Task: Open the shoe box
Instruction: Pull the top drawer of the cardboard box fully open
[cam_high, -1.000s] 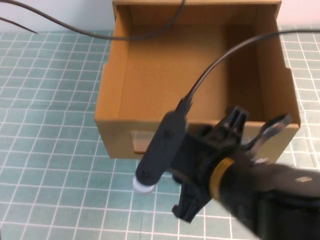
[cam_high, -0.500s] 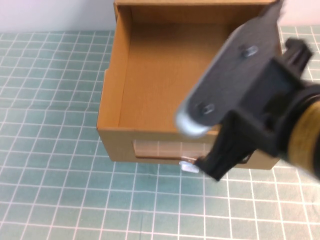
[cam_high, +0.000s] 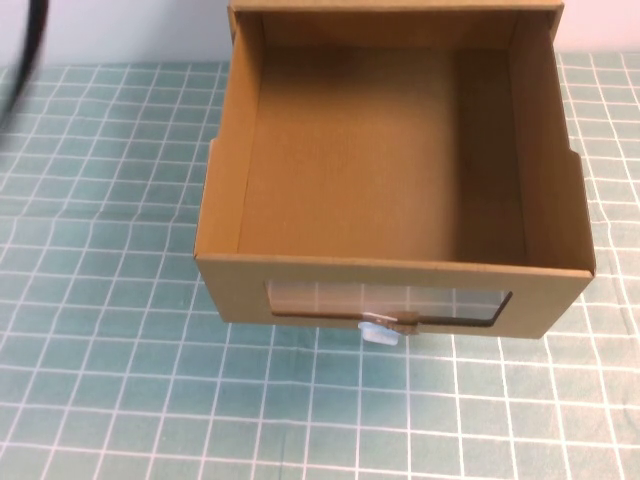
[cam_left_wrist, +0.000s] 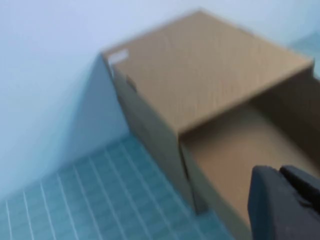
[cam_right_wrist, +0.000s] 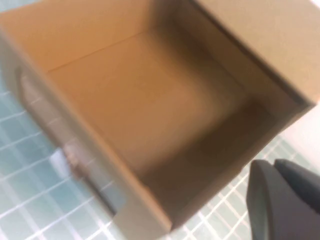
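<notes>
The shoe box (cam_high: 235, 295) sits in the middle of the tabletop (cam_high: 100, 380), which is covered by a green mat with a white grid. The box is open. Its drawer (cam_high: 370, 160) is pulled out toward my side, and its brown cardboard floor and four walls are in plain sight from above. The front wall has a clear window (cam_high: 388, 303), and a small white tab (cam_high: 380, 335) hangs at the window's lower edge, just touching the mat. The drawer's back end sits inside the outer sleeve (cam_left_wrist: 200, 65), which stands close to a pale wall (cam_left_wrist: 50, 75).

Neither of my arms reaches into the high view. Only a dark cable (cam_high: 30, 40) crosses its far left corner.

My left gripper (cam_left_wrist: 280, 171) is raised off the box's left side. It looks across the sleeve's top to where the drawer comes out. Its jaws are pressed together with only a thin seam between them, and they hold nothing. They are clear of the cardboard.

My right gripper (cam_right_wrist: 273, 163) hangs above the box and looks down into the drawer. Its tips are over the mat, just past one drawer corner. Its jaws are closed and hold nothing, and they touch neither the box nor the tab.
</notes>
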